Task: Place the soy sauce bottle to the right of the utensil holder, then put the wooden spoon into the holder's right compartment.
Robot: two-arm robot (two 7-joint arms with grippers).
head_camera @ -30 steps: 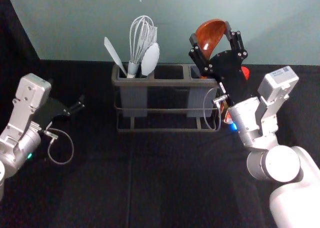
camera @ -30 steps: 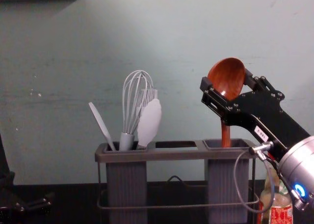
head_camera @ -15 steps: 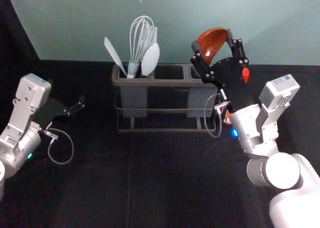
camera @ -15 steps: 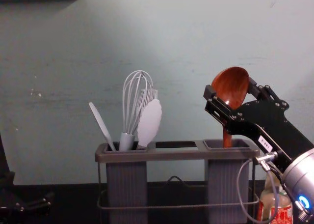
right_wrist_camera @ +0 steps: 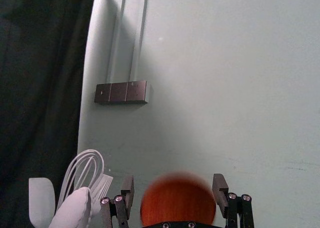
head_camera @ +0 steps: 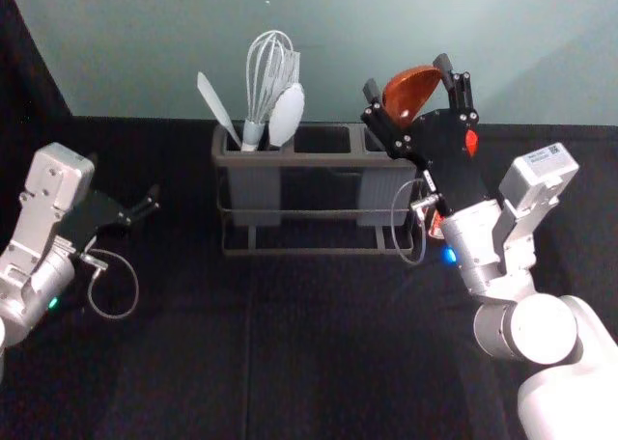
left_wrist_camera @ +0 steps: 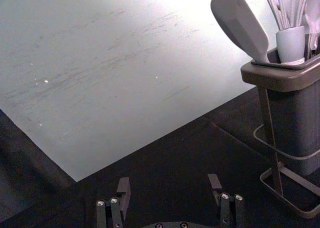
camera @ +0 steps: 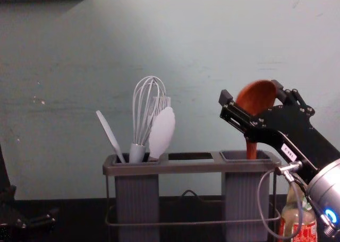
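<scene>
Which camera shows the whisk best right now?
The chest view: the whisk shows side-on, wire loops down to upper handle. The head view shows both from above; left wrist, handle and lower wires; right wrist, looped top.

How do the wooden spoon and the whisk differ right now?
The wooden spoon is reddish brown; the whisk is pale.
The spoon has a solid bowl, the whisk open loops.
The spoon's bowl sits between the right end effector's spread fingers; no end effector is at the whisk.
Both point handle-down into the utensil holder.
</scene>
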